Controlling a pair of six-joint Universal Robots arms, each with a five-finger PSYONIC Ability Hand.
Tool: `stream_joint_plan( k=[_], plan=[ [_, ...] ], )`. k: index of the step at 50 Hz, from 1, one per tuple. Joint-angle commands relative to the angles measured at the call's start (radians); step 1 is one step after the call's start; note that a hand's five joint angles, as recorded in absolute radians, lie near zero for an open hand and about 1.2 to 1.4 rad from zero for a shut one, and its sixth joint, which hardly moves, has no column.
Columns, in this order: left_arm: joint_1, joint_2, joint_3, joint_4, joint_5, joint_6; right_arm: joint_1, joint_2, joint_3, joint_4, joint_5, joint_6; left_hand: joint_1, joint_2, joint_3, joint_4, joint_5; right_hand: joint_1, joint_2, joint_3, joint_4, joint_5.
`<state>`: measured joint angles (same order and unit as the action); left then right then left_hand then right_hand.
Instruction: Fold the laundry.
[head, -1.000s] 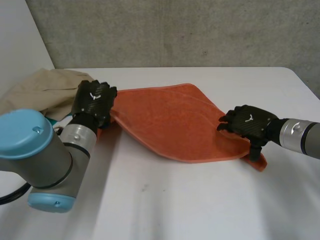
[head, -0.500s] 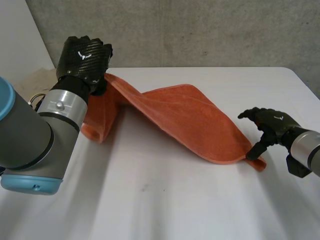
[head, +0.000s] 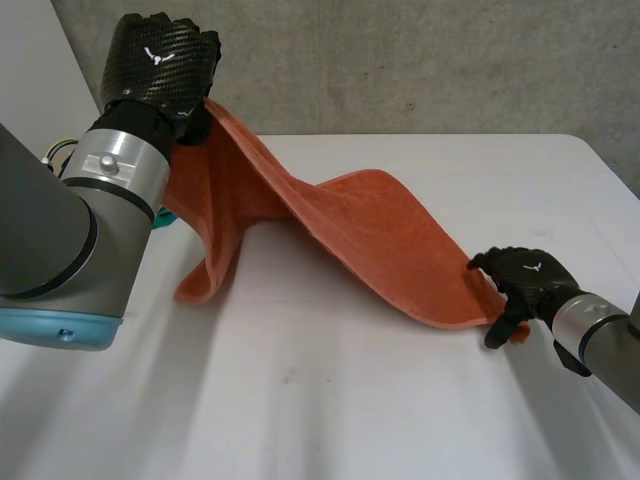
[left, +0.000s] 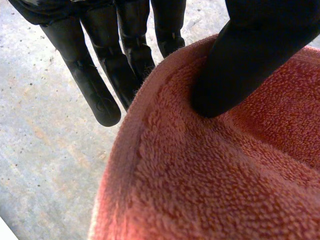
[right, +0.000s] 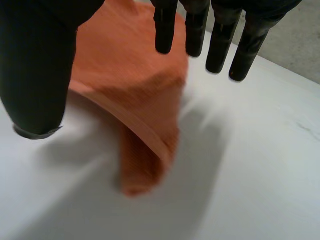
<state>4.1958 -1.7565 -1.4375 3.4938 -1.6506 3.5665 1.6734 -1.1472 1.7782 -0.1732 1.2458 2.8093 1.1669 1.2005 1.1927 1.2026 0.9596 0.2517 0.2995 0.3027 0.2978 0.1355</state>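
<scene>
Left hand (head: 160, 72) raised far left, thumb and fingers (left: 92, 85) clamped on an edge of the orange towel (head: 370, 235), cloth slanting down across the desk (head: 330, 400) to the right hand (head: 522, 283), fingers (right: 220, 45) straight and apart over its right corner, contact unclear, open desk nearer, left arm (head: 50, 250) hiding the desk's left

Towel (head: 370, 235) runs diag. across worktop (head: 330, 400). One end is up off the surface over far-left corner, pinched in left robot hand (head: 160, 65). A flap hangs below it, tip touching worktop nr left edge. Other end lies twd right edge, under right robot hand (head: 525, 285), whose fingers are straight w/ thumb apart. Wall (head: 400, 60) behind far edge.
</scene>
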Motion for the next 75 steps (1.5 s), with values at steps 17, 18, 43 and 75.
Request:
stream_joint_plan(
  k=[17, 18, 43, 75],
  plan=[
    [0.006, 0.000, 0.009, -0.013, -0.001, 0.000, 0.008, 0.072, -0.074, -0.062, 0.050, -0.085, 0.229, 0.196, 0.204, 0.194, 0.262, 1.145, 1.097, 1.094, 1.098, 1.086],
    [0.006, 0.002, 0.009, -0.016, -0.001, 0.000, 0.008, 0.070, -0.077, -0.059, 0.050, -0.085, 0.229, 0.196, 0.204, 0.194, 0.262, 1.145, 1.097, 1.094, 1.098, 1.086],
    [0.104, -0.015, -0.027, -0.507, 0.012, 0.012, -0.092, -0.298, -0.606, 0.846, -0.063, -0.590, 0.229, 0.196, 0.204, 0.194, 0.262, 1.145, 1.097, 1.094, 1.098, 1.086],
    [0.147, -0.408, 0.519, 0.582, 0.123, 0.236, 0.134, 0.265, -1.467, 0.031, 0.327, -0.291, 0.229, 0.196, 0.204, 0.194, 0.262, 1.145, 1.097, 1.094, 1.098, 1.086]
  ],
)
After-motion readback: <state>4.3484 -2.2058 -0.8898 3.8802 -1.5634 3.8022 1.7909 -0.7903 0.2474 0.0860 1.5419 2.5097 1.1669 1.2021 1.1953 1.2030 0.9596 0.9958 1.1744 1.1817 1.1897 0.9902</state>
